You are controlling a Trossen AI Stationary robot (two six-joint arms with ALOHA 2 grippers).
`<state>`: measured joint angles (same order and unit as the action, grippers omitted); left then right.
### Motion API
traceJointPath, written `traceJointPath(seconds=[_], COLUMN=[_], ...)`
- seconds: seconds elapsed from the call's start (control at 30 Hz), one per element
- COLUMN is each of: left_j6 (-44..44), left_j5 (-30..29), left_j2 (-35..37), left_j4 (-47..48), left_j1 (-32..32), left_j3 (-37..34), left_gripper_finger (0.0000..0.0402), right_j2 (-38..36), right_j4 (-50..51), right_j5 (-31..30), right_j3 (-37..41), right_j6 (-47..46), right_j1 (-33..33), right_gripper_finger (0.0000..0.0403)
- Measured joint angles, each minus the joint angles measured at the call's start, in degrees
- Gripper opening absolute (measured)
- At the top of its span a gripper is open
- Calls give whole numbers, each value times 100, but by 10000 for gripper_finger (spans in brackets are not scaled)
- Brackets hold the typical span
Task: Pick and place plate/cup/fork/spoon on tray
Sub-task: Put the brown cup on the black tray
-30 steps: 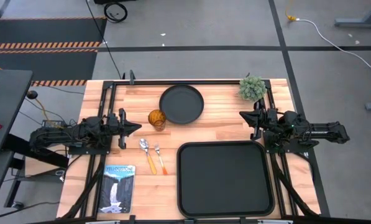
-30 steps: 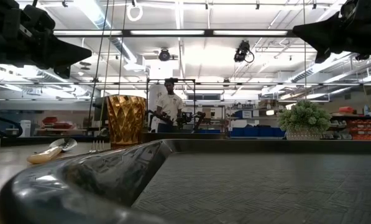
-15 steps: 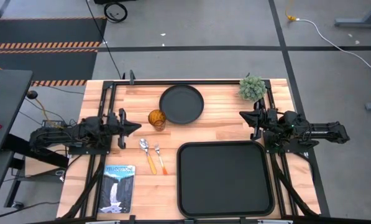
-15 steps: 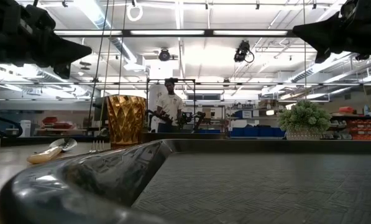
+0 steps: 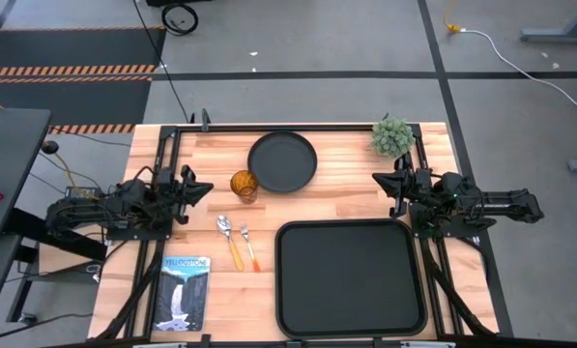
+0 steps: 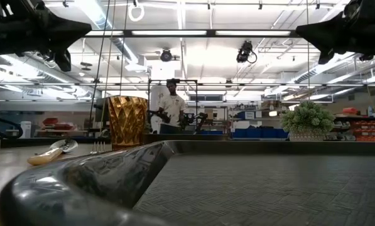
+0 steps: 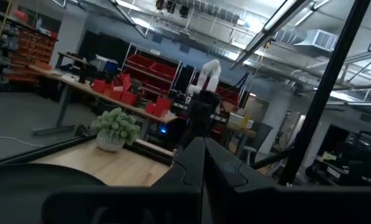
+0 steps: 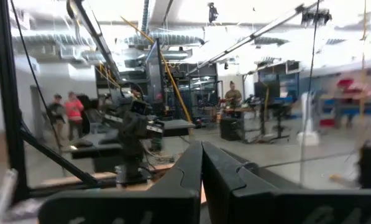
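Observation:
The round black plate (image 5: 282,161) lies flat at the table's far middle. The amber cup (image 5: 245,185) stands upright just left of it and also shows in the low view (image 6: 127,121). The spoon (image 5: 228,238) and fork (image 5: 248,245) lie side by side on the wood, left of the black tray (image 5: 351,277). My left gripper (image 5: 207,188) is shut and empty, raised left of the cup. My right gripper (image 5: 377,178) is shut and empty, above the table beyond the tray's far right corner.
A small potted plant (image 5: 391,137) stands at the far right corner. A booklet with a waterfall picture (image 5: 185,292) lies at the near left. Black frame rails (image 5: 162,164) run along the table's sides. A person (image 6: 170,105) stands in the room beyond.
My left gripper has risen and swung a little toward the table's far edge, tipping upward; it stays shut. Nothing on the table has moved.

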<state>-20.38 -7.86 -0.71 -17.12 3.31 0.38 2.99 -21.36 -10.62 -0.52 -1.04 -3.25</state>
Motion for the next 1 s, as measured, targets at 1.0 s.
traceJointPath(seconds=[1.0], left_j6=[2248], left_j5=[752], left_j2=[-617], left_j4=[-1024], left_j1=[0], left_j3=[2], left_gripper_finger=[9], right_j2=[2260], right_j4=[-1747], right_j5=[-322], right_j3=[-675], right_j6=[-615], right_j1=[-626], right_gripper_finger=[7])
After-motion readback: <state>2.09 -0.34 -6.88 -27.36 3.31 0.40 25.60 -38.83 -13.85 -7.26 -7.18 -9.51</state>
